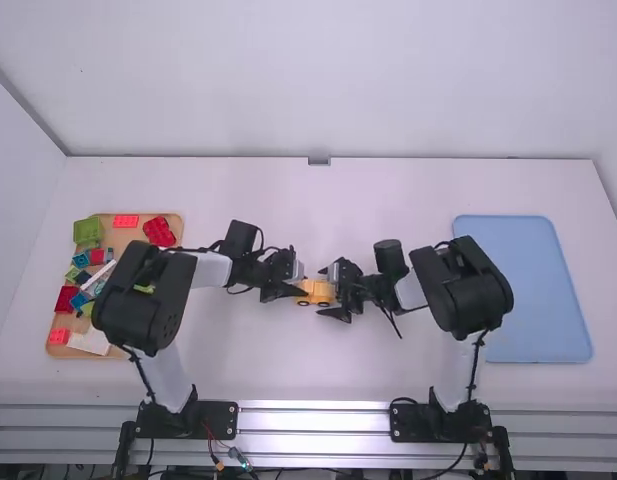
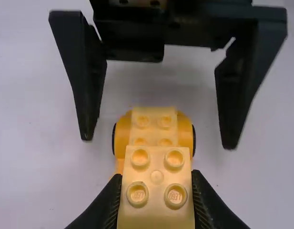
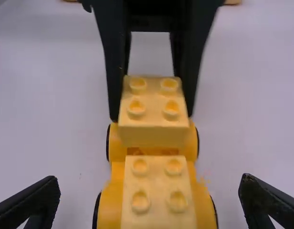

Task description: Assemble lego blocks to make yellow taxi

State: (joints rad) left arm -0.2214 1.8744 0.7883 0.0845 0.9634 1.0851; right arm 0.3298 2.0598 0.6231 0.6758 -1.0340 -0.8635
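Left arm [image 1: 143, 300] and right arm [image 1: 461, 287], mine, both black and white, lean inward over a white table [image 1: 318, 200]. Beyond my right arm lies a blue tray [image 1: 533, 290]; under my left arm, a tan parts tray [image 1: 118, 238] of coloured blocks. My grippers face each other at the middle, the small taxi base [image 3: 116, 175] between them. My left gripper [image 3: 152, 114] is clamped on a yellow block [image 3: 154, 134] at the base's left end. My right gripper [image 2: 157, 140] has its fingers apart, one on each side of the base, just clear of it.

I judge the step is seating that block. I should keep it level and square, press straight down, and steady the base; a tilted push could skid it or pop a part loose. I cannot tell whether the block has clicked in.

The base is orange-yellow, rounded over black wheels [image 3: 96, 212], and upright on the table. A second, lower block [image 3: 158, 214] sits at its right end. Both blocks are paler yellow, with four round studs [image 3: 137, 108] on top.
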